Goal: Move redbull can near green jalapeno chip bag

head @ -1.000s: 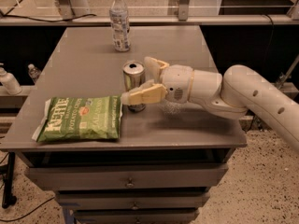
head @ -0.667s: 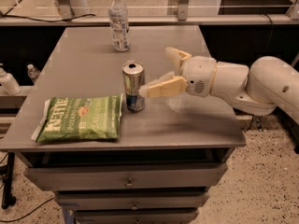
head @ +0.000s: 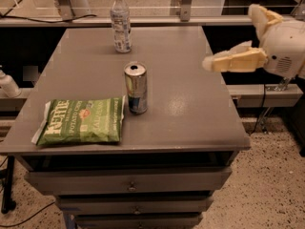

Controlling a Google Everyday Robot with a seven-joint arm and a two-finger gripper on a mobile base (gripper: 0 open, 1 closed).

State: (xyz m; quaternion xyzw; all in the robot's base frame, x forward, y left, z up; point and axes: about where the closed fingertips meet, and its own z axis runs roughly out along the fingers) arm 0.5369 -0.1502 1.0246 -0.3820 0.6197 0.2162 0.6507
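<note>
Standing upright on the bench (head: pixel 190 104), the can (head: pixel 136 88) sits just right of the bag (head: pixel 81 120), its base at the bag's right edge, the same spot as a second ago. The gripper (head: pixel 230 36) has changed most: earlier it was at the can with its jaws on either side, and now it has pulled back right, hovering past the bench's right edge, well apart from the can. Its jaws are spread wide and hold nothing. The bottle (head: pixel 121 23) stays upright at the far side.
</note>
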